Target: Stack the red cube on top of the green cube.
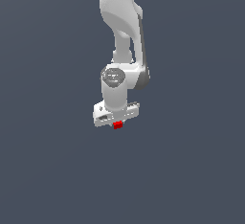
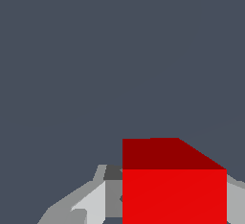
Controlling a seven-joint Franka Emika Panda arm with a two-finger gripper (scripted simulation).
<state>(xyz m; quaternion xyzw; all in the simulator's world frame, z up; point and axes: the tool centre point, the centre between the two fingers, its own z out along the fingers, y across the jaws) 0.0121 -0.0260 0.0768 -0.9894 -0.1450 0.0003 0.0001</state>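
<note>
Red cube (image 2: pixel 174 189) fills the wrist view up close, pinched in the gripper (image 1: pixel 117 124) under the arm's wrist, and since no green cube shows anywhere, I'd locate it first, then line up square before lowering.

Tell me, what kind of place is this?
Probably a computer simulation, not a real room: a flat grey void, a smooth white robot arm, and its gripper at a plain red cube.
</note>
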